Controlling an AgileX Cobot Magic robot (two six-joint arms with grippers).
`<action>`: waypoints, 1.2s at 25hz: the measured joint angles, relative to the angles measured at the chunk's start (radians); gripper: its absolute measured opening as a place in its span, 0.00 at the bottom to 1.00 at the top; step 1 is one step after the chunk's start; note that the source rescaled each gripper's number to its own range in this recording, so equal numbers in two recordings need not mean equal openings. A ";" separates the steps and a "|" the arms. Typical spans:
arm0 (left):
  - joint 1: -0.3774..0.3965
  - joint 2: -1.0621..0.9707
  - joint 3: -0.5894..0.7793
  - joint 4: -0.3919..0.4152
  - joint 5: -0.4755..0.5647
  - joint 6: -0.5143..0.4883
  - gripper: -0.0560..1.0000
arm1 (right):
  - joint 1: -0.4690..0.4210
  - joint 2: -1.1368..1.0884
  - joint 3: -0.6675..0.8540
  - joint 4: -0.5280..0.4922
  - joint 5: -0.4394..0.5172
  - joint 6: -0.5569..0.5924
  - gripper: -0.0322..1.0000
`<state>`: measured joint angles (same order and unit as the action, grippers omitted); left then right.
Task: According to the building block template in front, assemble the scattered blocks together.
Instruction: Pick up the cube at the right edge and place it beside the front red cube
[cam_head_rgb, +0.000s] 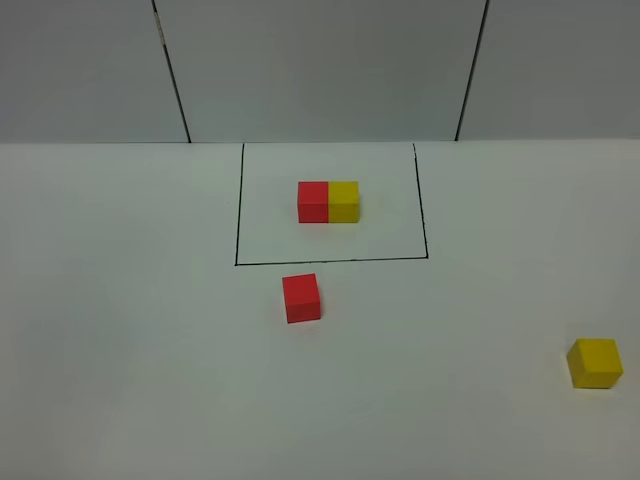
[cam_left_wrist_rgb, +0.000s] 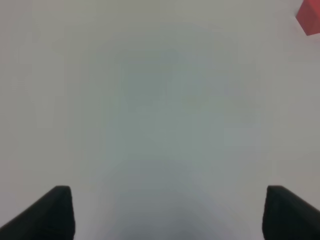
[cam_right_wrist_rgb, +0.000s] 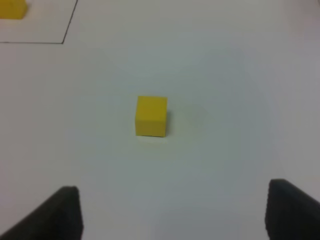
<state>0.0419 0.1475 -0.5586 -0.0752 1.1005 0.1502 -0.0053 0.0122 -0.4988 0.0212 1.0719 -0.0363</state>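
1. Looking down from the high camera, I find the building block template (cam_head_rgb: 328, 201) inside its black-lined rectangle (cam_head_rgb: 330, 260) on the far part of the table (cam_head_rgb: 120, 380). Its red and yellow halves touch, with red on the side my left arm works, and that gives me the order to copy. The red cube (cam_head_rgb: 301, 298) sits just outside the rectangle's near line. The yellow cube (cam_head_rgb: 595, 362) lies well apart from it, over on my right arm's side. Neither pair of fingers shows in this view, so I can't place anything against them here.

2. Through the left wrist camera, the left gripper (cam_left_wrist_rgb: 167, 215) hangs over bare table. Its fingers (cam_left_wrist_rgb: 50, 212) are spread wide with nothing between them. The red cube (cam_left_wrist_rgb: 310, 17) shows only as a corner, well ahead of the tips and outside the span of the fingers. I judge this arm is not yet lined up on it. The wide stance suits coming down around a cube.

3. Through the right wrist camera, the right gripper (cam_right_wrist_rgb: 172, 212) also has its fingers apart and empty. The yellow cube (cam_right_wrist_rgb: 151, 116) lies flat ahead of the tips, within the span of the two fingers and touching neither. Far beyond it I see a corner of the rectangle and an edge of the template's yellow half. I judge the split sensible, since each arm faces the cube on its own side. The right arm is the better placed for a pick. The yellow cube then has to end up touching the red one, on the side the template shows.
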 joint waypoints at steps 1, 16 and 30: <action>0.000 -0.019 0.003 -0.001 0.002 -0.001 0.82 | 0.000 0.000 0.000 0.000 0.000 0.000 0.56; -0.007 -0.107 0.052 -0.043 -0.038 -0.001 0.82 | 0.000 0.000 0.000 0.000 0.000 0.000 0.56; -0.065 -0.153 0.052 -0.046 -0.043 -0.016 0.82 | 0.000 0.000 0.000 0.000 0.000 0.000 0.56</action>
<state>-0.0234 -0.0057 -0.5071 -0.1210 1.0570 0.1345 -0.0053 0.0122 -0.4988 0.0212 1.0719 -0.0363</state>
